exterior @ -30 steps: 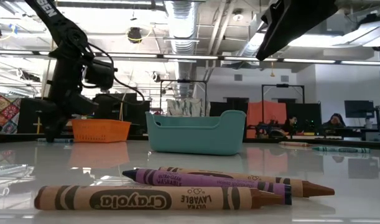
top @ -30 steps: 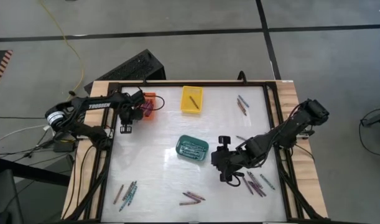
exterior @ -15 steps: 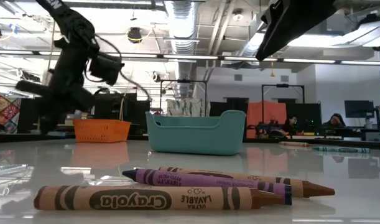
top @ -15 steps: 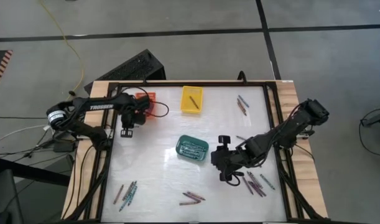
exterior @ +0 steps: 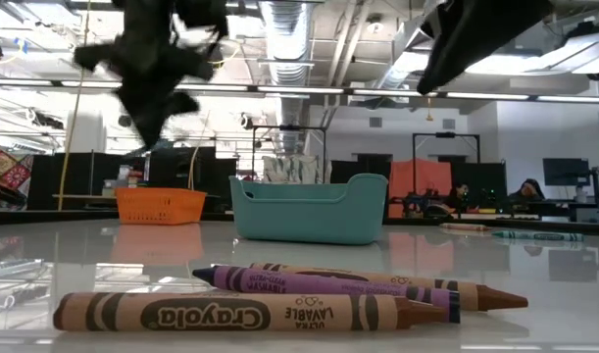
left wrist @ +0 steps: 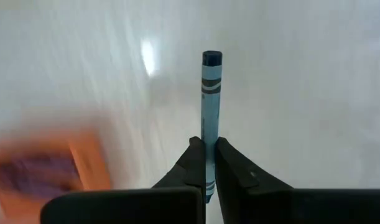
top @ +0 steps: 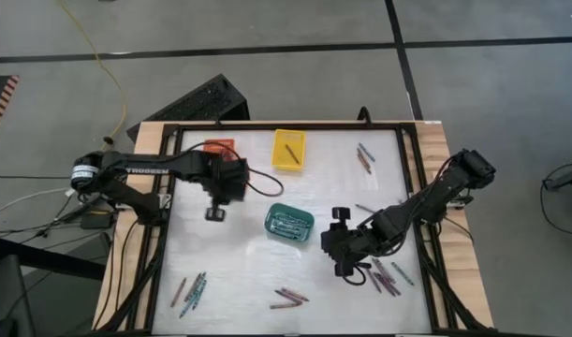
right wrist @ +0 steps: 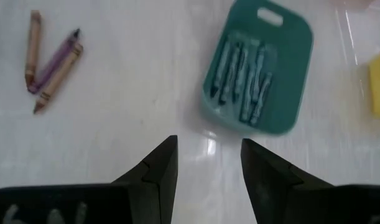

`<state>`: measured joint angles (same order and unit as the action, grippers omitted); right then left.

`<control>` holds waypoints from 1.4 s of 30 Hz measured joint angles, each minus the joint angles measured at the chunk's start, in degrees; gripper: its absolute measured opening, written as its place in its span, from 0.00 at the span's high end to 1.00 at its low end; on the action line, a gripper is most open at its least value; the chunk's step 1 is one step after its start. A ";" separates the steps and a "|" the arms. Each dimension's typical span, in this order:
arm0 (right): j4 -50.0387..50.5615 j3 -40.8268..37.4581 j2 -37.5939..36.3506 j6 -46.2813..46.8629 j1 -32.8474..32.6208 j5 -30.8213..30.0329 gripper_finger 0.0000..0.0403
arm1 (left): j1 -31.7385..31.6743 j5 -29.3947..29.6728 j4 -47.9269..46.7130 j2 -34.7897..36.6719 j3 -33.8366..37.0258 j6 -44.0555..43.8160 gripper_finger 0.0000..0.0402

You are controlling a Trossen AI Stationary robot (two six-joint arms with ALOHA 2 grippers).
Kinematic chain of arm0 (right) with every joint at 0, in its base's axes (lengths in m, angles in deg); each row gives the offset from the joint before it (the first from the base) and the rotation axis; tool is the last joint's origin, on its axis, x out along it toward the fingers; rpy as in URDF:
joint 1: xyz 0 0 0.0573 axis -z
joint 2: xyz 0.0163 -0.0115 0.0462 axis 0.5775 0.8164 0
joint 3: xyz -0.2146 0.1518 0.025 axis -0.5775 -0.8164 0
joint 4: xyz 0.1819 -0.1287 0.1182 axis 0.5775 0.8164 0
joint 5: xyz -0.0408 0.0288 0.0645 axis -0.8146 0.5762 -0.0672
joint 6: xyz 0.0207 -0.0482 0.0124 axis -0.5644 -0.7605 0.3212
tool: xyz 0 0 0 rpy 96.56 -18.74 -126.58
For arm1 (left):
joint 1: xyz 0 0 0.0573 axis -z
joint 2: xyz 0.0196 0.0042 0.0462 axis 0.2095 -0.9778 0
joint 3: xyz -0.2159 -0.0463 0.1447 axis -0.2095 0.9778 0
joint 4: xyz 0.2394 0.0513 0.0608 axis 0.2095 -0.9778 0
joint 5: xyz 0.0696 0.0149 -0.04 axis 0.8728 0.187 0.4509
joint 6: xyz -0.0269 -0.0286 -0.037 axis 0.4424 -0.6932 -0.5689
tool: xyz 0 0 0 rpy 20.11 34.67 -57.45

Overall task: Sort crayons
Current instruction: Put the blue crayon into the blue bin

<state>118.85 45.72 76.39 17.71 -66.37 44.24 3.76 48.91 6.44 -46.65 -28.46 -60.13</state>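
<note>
One blue crayon point(left wrist: 211, 118) pinched in left gripper point(left wrist: 206, 163); right gripper point(right wrist: 208, 163) agape, empty.

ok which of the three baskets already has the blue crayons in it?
The green basket, mid-table between the two arms: it holds a row of pale blue crayons. The yellow basket shows one dark crayon, and the orange basket holds none that are blue.

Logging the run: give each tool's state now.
Left tool: shut on a blue crayon.
Right tool: open, holding nothing, near the teal basket.
</note>
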 joint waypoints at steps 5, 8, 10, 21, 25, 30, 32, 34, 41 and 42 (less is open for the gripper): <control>6.77 0.02 0.00 6.30 -1.84 -0.08 0.58 | 8.53 0.08 14.24 -0.07 -4.75 -4.98 1.00; 10.99 0.00 -0.06 10.82 -3.42 -0.53 0.58 | 12.28 0.29 21.82 -1.15 -5.93 -5.82 1.00; 13.89 0.02 -0.12 13.80 -4.60 -0.93 0.58 | 14.01 0.49 25.58 -3.30 -7.06 -6.04 1.00; 33.24 0.02 -3.55 34.77 -10.26 -2.19 0.58 | 17.91 3.77 27.71 -20.33 -18.32 -2.33 1.00; 39.87 0.02 -5.50 42.35 -12.78 -2.58 0.58 | 17.54 7.59 24.16 -24.28 -20.86 0.01 1.00; 45.93 0.02 -7.27 49.70 -15.24 -2.91 0.58 | 16.24 8.14 19.59 -27.05 -21.11 -1.14 1.00; 46.70 0.02 -7.87 50.45 -15.45 -3.04 0.58 | 16.18 8.12 18.32 -27.30 -20.46 -1.59 1.00; 47.17 0.02 -8.27 50.45 -15.11 -3.10 0.58 | 16.13 8.04 19.35 -27.86 -20.12 -2.41 0.99; 46.24 -4.82 -10.04 49.91 -12.05 -2.58 0.58 | 16.03 9.62 19.46 -28.11 -20.04 -4.08 0.86; 45.44 -6.36 -10.69 49.88 -11.61 -1.87 0.58 | 16.06 10.27 19.71 -28.11 -20.04 -4.28 0.84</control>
<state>164.29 39.36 65.70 67.59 -77.98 42.37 19.82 59.18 26.15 -74.76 -48.49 -64.40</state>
